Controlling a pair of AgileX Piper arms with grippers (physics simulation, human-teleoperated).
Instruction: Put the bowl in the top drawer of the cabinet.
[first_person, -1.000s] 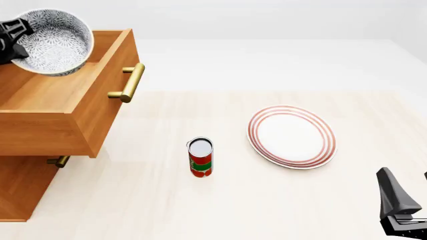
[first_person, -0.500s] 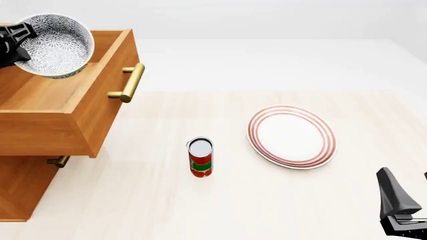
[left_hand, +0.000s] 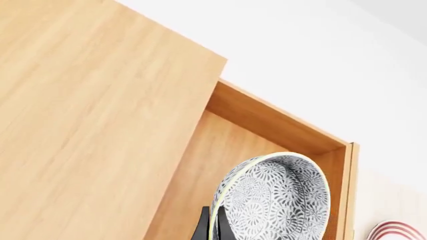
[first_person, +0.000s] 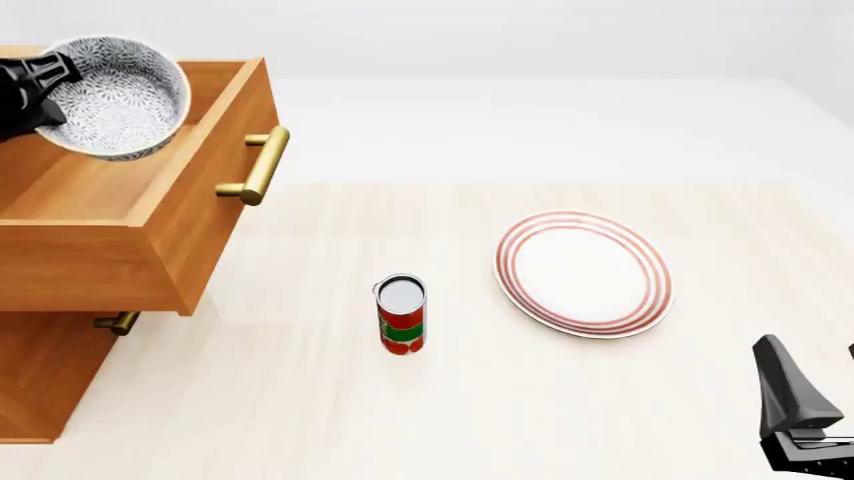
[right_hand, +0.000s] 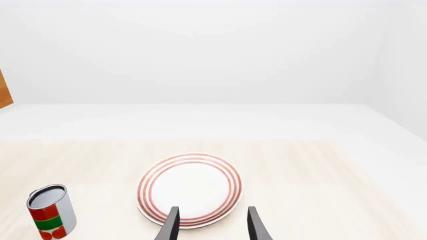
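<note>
Bowl (first_person: 118, 95): rigid, breakable ceramic, likely slippery; pinched at rim by left gripper (left_hand: 211, 231), tilted over open top drawer (first_person: 200, 215). Right gripper (right_hand: 210, 223) held spread, empty.

Black angular arms, thin dark tool fingers (right_hand: 171, 226)

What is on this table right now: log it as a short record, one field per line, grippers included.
bowl: tilted, held by its rim over the open top drawer
left gripper: shut on the bowl's rim
right gripper: open, empty, near side of the plate
top drawer: pulled out of the cabinet, nothing lying in the visible part
plate: flat on the table, bare
can: upright, left of the plate
</note>
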